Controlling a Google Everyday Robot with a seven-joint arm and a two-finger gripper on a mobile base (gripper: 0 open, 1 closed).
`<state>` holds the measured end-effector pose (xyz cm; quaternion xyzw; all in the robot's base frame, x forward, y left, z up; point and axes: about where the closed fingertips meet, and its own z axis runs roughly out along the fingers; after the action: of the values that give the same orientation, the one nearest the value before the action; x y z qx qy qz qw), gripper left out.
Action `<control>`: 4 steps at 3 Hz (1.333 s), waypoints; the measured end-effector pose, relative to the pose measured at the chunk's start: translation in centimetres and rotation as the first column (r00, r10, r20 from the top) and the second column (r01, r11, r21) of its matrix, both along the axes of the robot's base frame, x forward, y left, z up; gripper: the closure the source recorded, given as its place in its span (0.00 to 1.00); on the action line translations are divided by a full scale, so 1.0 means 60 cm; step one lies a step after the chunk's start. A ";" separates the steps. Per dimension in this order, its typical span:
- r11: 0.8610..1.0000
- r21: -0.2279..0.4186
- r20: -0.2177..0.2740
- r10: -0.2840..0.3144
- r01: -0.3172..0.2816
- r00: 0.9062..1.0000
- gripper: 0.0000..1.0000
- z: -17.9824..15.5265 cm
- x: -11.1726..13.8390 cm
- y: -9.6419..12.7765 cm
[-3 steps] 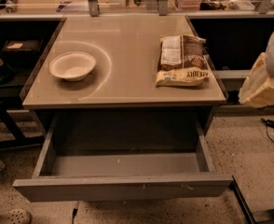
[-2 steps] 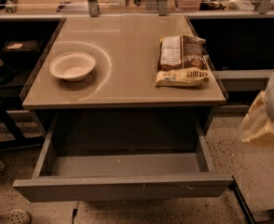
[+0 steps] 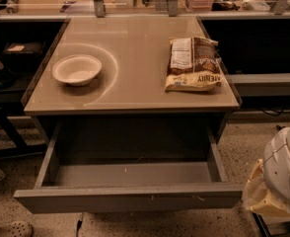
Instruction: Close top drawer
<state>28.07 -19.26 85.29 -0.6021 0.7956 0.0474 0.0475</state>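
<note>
The top drawer (image 3: 130, 197) is pulled far out from under the tabletop. It is a wide, shallow grey metal drawer, and its inside shows nothing in it. Its flat front faces me at the bottom of the camera view, with small pale scratches near the middle. My gripper (image 3: 261, 194), on a white rounded arm part with a pale cream cover, is at the lower right edge. It is just right of the drawer front's right end and close to it; I cannot tell if it touches.
A white bowl (image 3: 77, 69) sits on the left of the tan tabletop (image 3: 135, 53), and a brown and white snack bag (image 3: 193, 64) lies on the right. Dark shelving stands on both sides. The floor is speckled, with a shoe (image 3: 12, 229) at lower left.
The arm at the right has dropped from beside the tabletop's edge to beside the drawer front. The drawer, bowl and bag have not moved.
</note>
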 end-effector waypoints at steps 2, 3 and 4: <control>1.000 0.024 -0.054 0.000 0.001 0.999 1.00 -0.057 -0.023 0.026; 0.995 0.099 -0.149 0.018 -0.003 0.989 1.00 -0.175 -0.044 0.093; 0.988 0.153 -0.208 0.039 -0.007 0.977 1.00 -0.265 -0.048 0.144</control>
<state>25.18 -10.61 69.42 -0.5976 0.7832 0.1717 0.0078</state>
